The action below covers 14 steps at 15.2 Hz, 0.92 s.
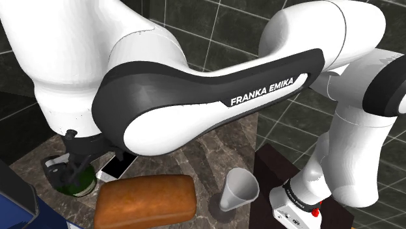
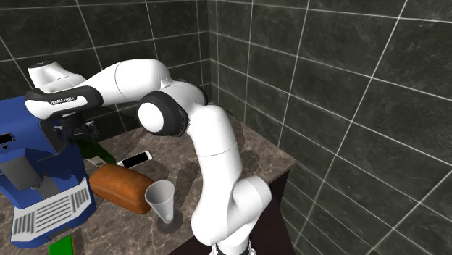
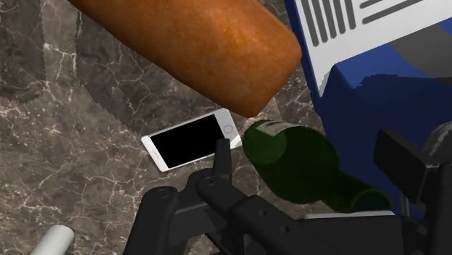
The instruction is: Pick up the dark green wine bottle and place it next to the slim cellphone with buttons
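The bottle (image 1: 77, 185) is inside the gripper (image 3: 308, 148); you can't tell if it's clamped. It already lies on its side on the counter: the phone (image 1: 117, 167) lies just beside, at its 2 o'clock in the shoulder view.

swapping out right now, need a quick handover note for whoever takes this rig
Gripper: open, straddling the dark green bottle with a gap on each side, so it is not held.
Bottle: looks to rest on the marble counter, one end close beside the white-framed phone, with the blue machine on its other side.
Done: bottle appears placed next to the phone.
Left: probably just lift the arm clear without nudging the bottle.
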### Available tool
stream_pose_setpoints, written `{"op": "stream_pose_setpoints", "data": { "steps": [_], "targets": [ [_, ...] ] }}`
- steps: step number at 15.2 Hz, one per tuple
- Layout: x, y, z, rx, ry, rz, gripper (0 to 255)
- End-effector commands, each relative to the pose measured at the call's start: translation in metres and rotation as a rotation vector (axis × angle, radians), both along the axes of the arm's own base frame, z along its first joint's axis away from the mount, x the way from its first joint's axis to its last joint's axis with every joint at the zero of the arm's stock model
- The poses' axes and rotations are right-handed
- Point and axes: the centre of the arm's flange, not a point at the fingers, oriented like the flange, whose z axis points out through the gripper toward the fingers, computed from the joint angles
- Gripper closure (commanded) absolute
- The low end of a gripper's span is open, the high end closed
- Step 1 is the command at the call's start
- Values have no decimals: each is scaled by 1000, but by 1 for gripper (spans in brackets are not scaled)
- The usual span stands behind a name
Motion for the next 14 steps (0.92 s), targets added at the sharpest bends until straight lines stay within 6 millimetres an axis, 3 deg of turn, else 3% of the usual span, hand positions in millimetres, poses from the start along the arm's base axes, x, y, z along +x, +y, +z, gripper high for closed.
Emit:
{"op": "stream_pose_setpoints", "data": {
  "steps": [1,2,6,14],
  "targets": [
    [0,0,0,0,0,0,0],
    [0,0,0,0,0,0,0],
    [-2,-3,50,0,0,0,0],
    [-2,-3,50,0,0,0,0]
  ]
}}
